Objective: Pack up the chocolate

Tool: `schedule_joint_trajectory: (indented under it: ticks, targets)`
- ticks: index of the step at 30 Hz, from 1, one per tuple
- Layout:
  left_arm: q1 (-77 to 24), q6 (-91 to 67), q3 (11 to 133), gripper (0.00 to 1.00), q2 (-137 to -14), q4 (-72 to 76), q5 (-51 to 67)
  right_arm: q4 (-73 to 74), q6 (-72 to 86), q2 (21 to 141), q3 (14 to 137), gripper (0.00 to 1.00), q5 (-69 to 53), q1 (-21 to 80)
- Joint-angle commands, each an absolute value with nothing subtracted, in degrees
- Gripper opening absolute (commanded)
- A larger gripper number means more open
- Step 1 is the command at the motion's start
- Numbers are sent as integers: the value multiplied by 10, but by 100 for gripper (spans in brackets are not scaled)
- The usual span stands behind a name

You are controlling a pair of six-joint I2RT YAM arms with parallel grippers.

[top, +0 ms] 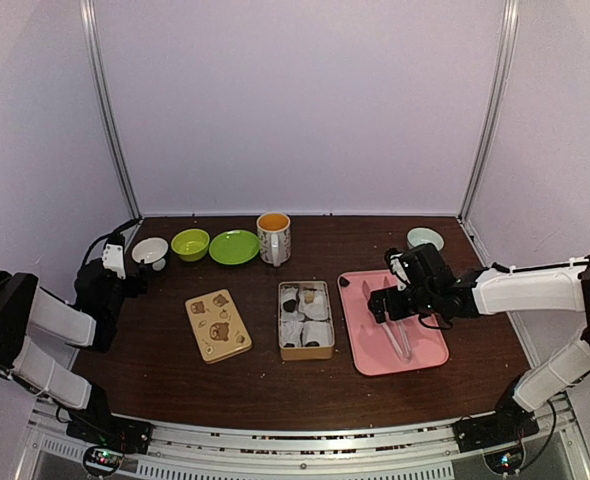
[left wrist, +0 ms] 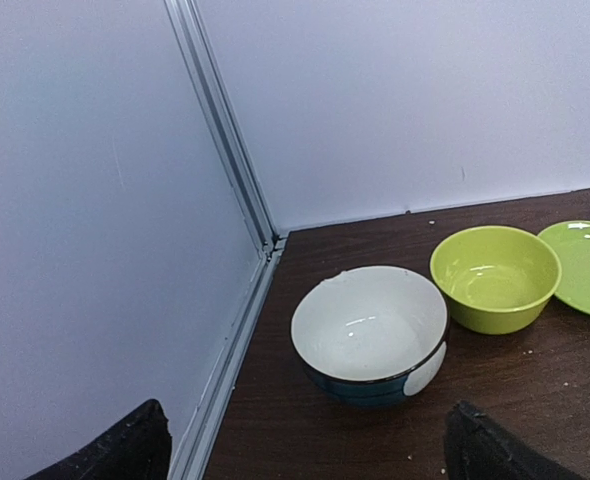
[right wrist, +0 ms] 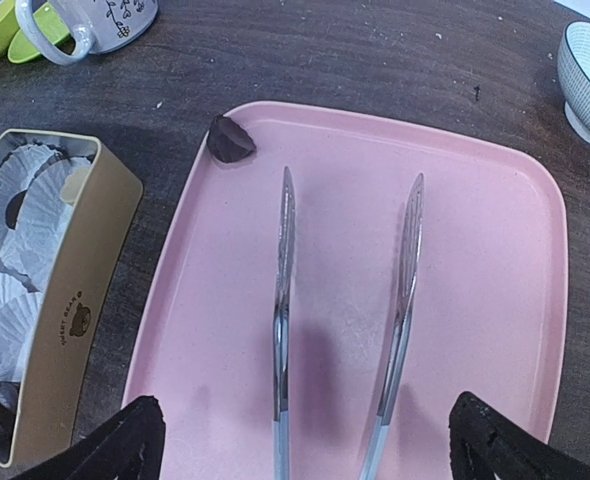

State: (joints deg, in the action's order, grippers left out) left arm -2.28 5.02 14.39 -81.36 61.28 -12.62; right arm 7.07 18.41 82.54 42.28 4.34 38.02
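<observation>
One dark brown chocolate (right wrist: 231, 140) lies in the far left corner of the pink tray (right wrist: 495, 250). Metal tongs (right wrist: 283, 300) rest on the tray with their two arms spread. My right gripper (right wrist: 305, 440) hovers open over the tongs, its fingers (right wrist: 110, 450) well outside both arms and touching nothing. The open tan tin (top: 305, 320) left of the tray holds white paper cups and a few dark chocolates (top: 289, 299). My left gripper (left wrist: 305, 440) is open and empty at the far left, facing a white bowl (left wrist: 370, 330).
The bear-printed lid (top: 218, 325) lies left of the tin. Along the back stand a green bowl (top: 190, 244), a green plate (top: 234, 247), a mug (top: 273, 238) and a small pale bowl (top: 425, 238). Walls close in on three sides.
</observation>
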Motion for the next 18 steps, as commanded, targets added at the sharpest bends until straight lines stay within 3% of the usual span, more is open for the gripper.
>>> schedule_joint_trajectory:
  ticks: [1,6,13,18]
  targets:
    - [-18,27,158,98,-819,624,-168,46,165,814,415,100,38,384]
    - [-18,5,158,98,-818,629,-235,57,163,818,429,100,54,385]
    - [-24,16,146,98,-789,638,-233,49,158,820,428,100,45,384]
    - [-41,20,173,98,-690,495,-258,60,149,818,438,100,37,385]
